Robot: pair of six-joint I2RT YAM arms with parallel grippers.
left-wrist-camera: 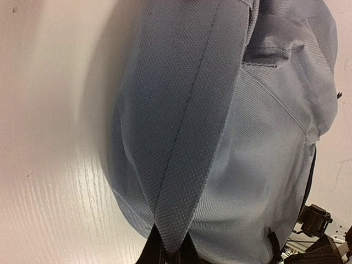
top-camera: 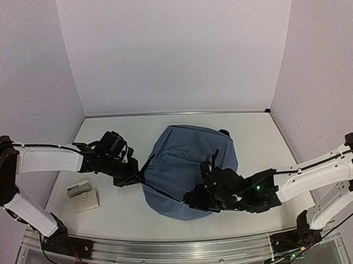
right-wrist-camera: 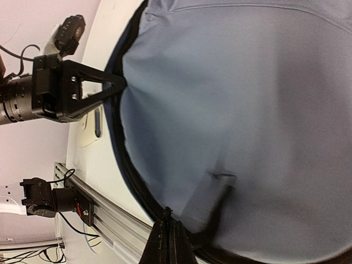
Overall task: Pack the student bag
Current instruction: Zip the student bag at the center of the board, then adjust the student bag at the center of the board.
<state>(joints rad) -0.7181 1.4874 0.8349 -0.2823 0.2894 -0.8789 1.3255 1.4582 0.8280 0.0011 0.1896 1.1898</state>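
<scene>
The student bag (top-camera: pixel 187 164), a large slate-blue backpack, lies flat in the middle of the table. My left gripper (top-camera: pixel 138 176) is at its left edge. In the left wrist view a fold of the bag's blue fabric (left-wrist-camera: pixel 187 126) runs down into the shut left gripper (left-wrist-camera: pixel 171 250). My right gripper (top-camera: pixel 190 200) is at the bag's near edge. In the right wrist view the right gripper (right-wrist-camera: pixel 169 220) is shut, tips on the black zipper band (right-wrist-camera: pixel 129 176), a small black bit pinched between them. That view also shows the left gripper (right-wrist-camera: pixel 118 82) pinching the bag's rim.
A flat cream box (top-camera: pixel 86 201) and a small grey-white object (top-camera: pixel 79 188) lie on the table left of the bag, below the left arm. An aluminium rail (top-camera: pixel 182 247) runs along the near edge. White walls close in the back and both sides.
</scene>
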